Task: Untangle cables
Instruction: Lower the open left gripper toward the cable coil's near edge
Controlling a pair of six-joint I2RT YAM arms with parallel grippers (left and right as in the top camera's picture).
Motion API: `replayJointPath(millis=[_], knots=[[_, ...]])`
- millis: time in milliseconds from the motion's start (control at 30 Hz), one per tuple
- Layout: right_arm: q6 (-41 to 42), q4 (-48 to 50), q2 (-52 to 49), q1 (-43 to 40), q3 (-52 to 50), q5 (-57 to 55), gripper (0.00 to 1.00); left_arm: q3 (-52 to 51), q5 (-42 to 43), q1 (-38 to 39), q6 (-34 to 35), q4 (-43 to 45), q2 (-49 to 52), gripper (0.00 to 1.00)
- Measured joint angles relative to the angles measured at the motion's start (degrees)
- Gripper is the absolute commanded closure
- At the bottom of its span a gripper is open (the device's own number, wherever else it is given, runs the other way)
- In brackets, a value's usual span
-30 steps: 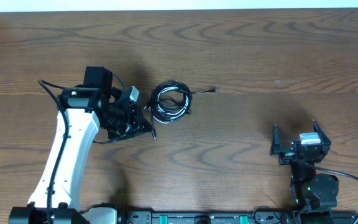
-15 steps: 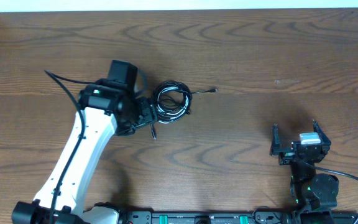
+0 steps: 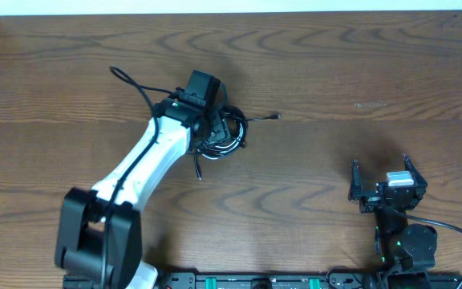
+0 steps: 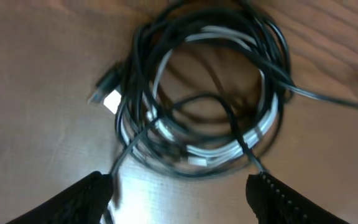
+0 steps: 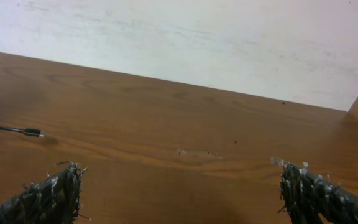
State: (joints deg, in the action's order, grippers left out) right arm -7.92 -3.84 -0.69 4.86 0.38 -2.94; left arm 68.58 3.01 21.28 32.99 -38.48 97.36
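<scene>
The left gripper (image 4: 179,185) hovers with jaws spread wide and empty; the cables (image 4: 191,155), 1 tangled coil of black and white strands, lie just ahead of its fingertips, centred between them; better to pinch 1 outer black strand than the whole bundle; the right gripper (image 5: 179,171) stands fully open, empty, well apart from the coil.

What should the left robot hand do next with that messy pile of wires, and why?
Probably lower the left gripper and close on the near edge of the cable coil: its jaws stand open over the tangled black and white loops, holding nothing.
</scene>
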Motion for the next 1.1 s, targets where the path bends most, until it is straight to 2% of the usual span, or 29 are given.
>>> replayJointPath(millis=[100,267,300,367,500,533,700,1033,1067,1100], knots=[[0.0,0.0,0.0,0.0,0.0,0.0,0.01,0.0,-0.7,0.0,0.2,2.6,3.3,0.41],[0.0,0.0,0.0,0.0,0.0,0.0,0.01,0.0,-1.4,0.0,0.2,4.9,8.7,0.42],[0.0,0.0,0.0,0.0,0.0,0.0,0.01,0.0,-1.5,0.0,0.2,5.6,9.7,0.44],[0.0,0.0,0.0,0.0,0.0,0.0,0.01,0.0,-1.7,0.0,0.2,6.4,11.3,0.56],[0.0,0.0,0.0,0.0,0.0,0.0,0.01,0.2,-2.4,0.0,0.4,6.8,13.0,0.90],[0.0,0.0,0.0,0.0,0.0,0.0,0.01,0.3,-2.4,-0.1,0.6,6.7,13.0,0.92],[0.0,0.0,0.0,0.0,0.0,0.0,0.01,0.8,-1.9,0.0,-1.6,5.7,13.1,0.92],[0.0,0.0,0.0,0.0,0.0,0.0,0.01,0.9,1.7,0.0,-18.2,-3.4,10.1,0.92],[0.0,0.0,0.0,0.0,0.0,0.0,0.01,0.9,1.8,0.0,-19.1,-4.1,8.8,0.89],[0.0,0.0,0.0,0.0,0.0,0.0,0.01,0.9,1.8,0.0,-19.8,-4.5,7.8,0.78]])
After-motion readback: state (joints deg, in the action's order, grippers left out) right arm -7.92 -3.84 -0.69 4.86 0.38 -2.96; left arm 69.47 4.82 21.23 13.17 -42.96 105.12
